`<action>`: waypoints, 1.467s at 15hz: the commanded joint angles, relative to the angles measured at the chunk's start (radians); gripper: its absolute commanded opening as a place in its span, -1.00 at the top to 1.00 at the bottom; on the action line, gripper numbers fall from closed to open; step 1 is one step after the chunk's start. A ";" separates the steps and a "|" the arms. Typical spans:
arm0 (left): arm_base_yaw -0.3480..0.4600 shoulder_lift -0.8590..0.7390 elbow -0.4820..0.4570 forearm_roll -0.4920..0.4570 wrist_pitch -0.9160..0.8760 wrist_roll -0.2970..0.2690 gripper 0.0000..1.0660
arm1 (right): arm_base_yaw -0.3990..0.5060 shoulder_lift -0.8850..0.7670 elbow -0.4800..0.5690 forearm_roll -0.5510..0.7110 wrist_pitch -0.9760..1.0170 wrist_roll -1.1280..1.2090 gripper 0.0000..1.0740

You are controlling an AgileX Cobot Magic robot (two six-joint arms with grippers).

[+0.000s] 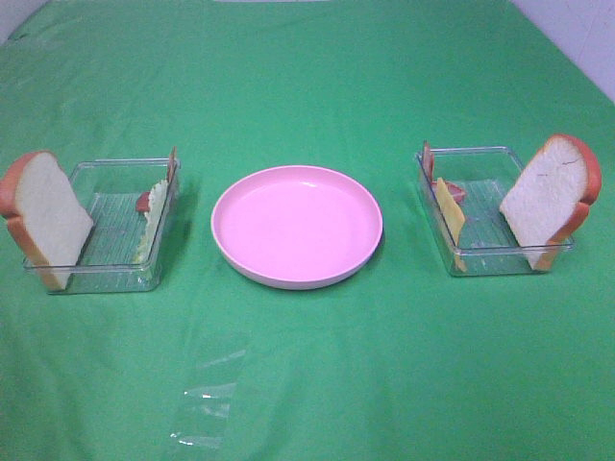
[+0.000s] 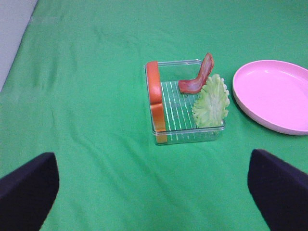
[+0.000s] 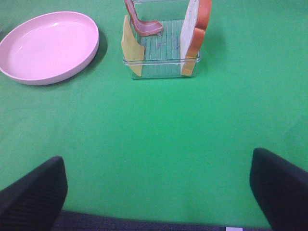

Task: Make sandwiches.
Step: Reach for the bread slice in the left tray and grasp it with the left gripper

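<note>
Two bread slices (image 1: 48,216) (image 1: 543,197), two bacon strips (image 1: 172,163) (image 1: 427,158), one lettuce leaf (image 1: 149,229) and one cheese slice (image 1: 450,216) fill two clear trays (image 1: 120,161) (image 1: 471,149) flanking one pink plate (image 1: 298,226). The left gripper (image 2: 151,159) and right gripper (image 3: 156,159) gape wide, empty.

Plate (image 1: 297,227) lies between two ingredient trays (image 1: 115,226) (image 1: 485,211).

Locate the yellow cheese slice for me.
In the exterior high view the cheese slice leans in the right-hand clear tray, against the wall nearest the pink plate, opposite the bread slice.
</note>
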 commanded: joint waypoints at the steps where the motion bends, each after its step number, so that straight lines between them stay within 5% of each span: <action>1: -0.003 0.132 -0.017 -0.005 -0.095 -0.004 -0.92 | 0.001 -0.032 0.003 0.001 -0.005 -0.002 -0.83; 5: -0.003 0.398 -0.140 -0.004 -0.092 0.000 -0.92 | 0.001 -0.032 0.003 0.001 -0.005 -0.002 -0.83; 8: -0.003 0.684 -0.349 0.005 -0.037 -0.001 -0.92 | 0.001 -0.032 0.003 0.001 -0.005 -0.002 -0.83; 11: -0.003 0.849 -0.463 0.013 0.009 -0.004 -0.92 | 0.001 -0.032 0.003 0.001 -0.005 -0.002 -0.83; 16: -0.003 1.191 -0.588 0.156 0.010 -0.124 -0.92 | 0.001 -0.032 0.003 0.001 -0.005 -0.002 -0.83; 22: -0.003 1.420 -0.680 0.043 -0.144 -0.041 -0.92 | 0.001 -0.032 0.003 0.001 -0.005 -0.002 -0.83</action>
